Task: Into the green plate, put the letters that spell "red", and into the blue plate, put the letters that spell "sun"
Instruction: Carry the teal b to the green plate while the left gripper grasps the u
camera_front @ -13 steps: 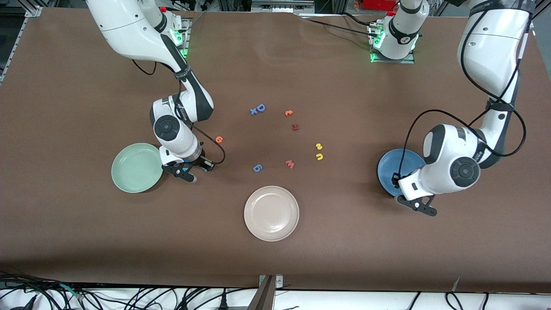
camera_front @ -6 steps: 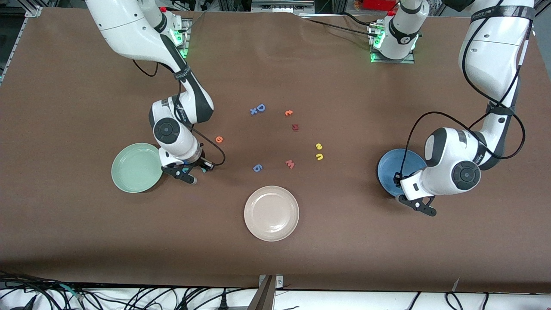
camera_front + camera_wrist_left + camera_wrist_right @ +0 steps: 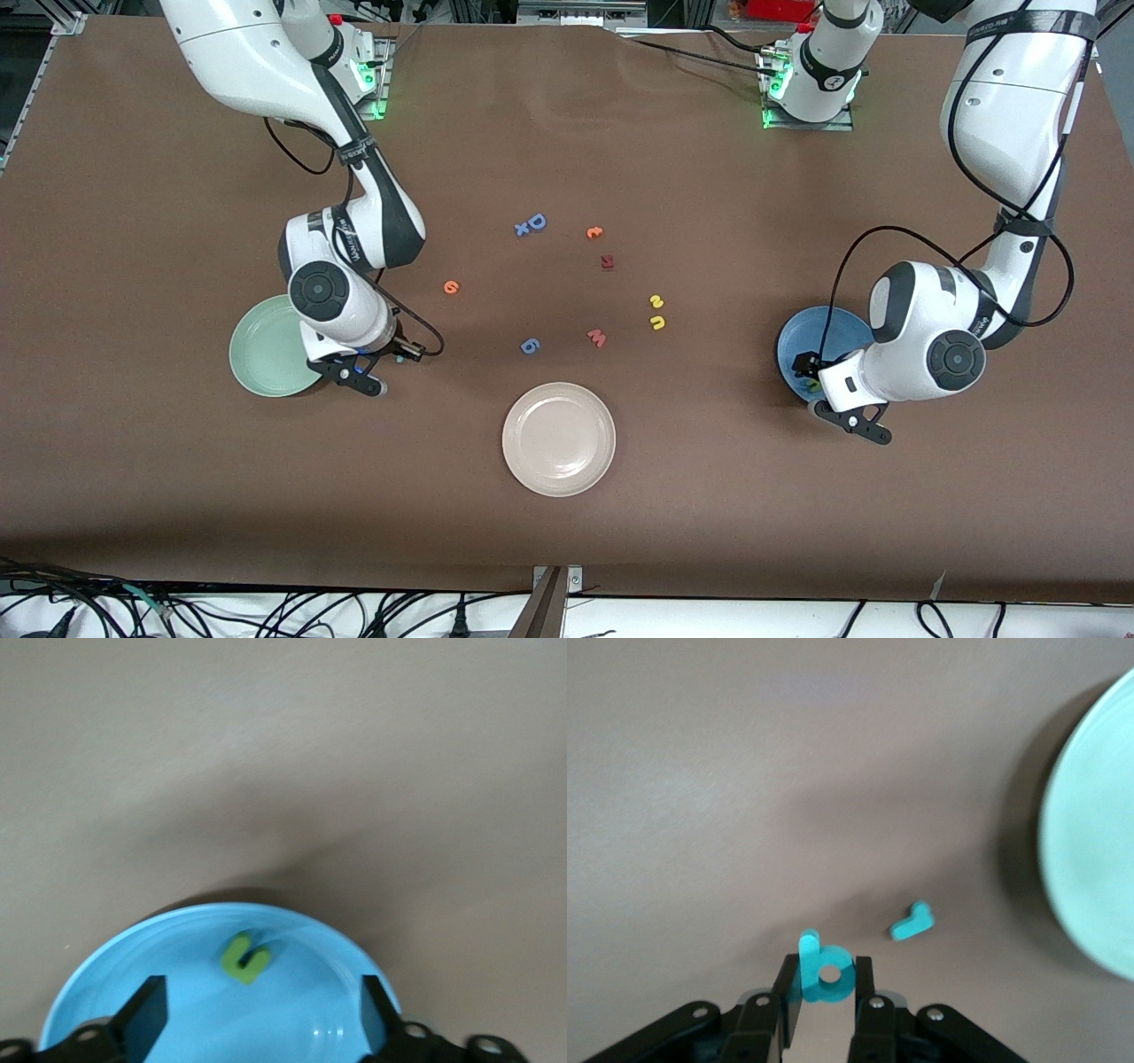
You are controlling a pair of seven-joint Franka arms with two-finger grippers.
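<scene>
Teal "d" (image 3: 824,973) upright in right pincer (image 3: 822,992), stem up.

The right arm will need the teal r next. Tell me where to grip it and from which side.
The teal r lies flat on the table beside the green plate, so probably come straight down from above and pinch across its straight stem, the longest narrow part. The right gripper is shut on the teal d.
</scene>
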